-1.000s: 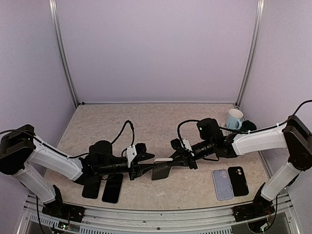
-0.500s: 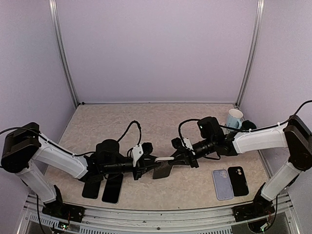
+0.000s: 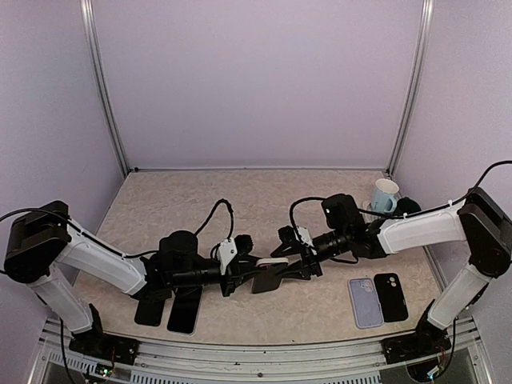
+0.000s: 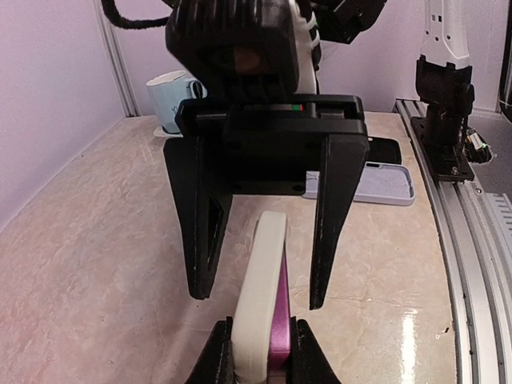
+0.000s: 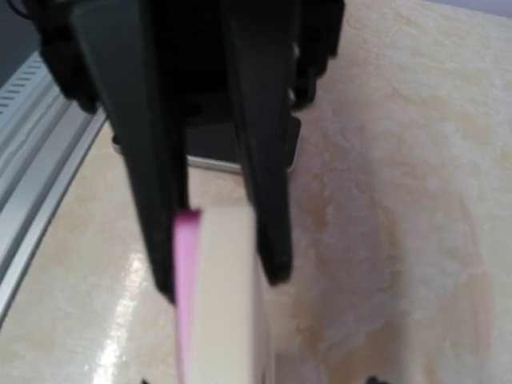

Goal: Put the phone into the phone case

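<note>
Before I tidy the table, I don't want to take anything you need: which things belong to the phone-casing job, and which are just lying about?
In use:
cream case and pink phone, clamped in the left hand; right hand open around them.

Lying about:
two dark phones, lavender case, black phone or case, mug.

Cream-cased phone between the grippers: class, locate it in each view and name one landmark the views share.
Top external: cream-cased phone, centre, between the arms.
Left wrist: bottom centre, edge-on, pinched by left gripper.
Right wrist: bottom, left of centre.
Shared landmark: right gripper's black fingers straddling it.
</note>
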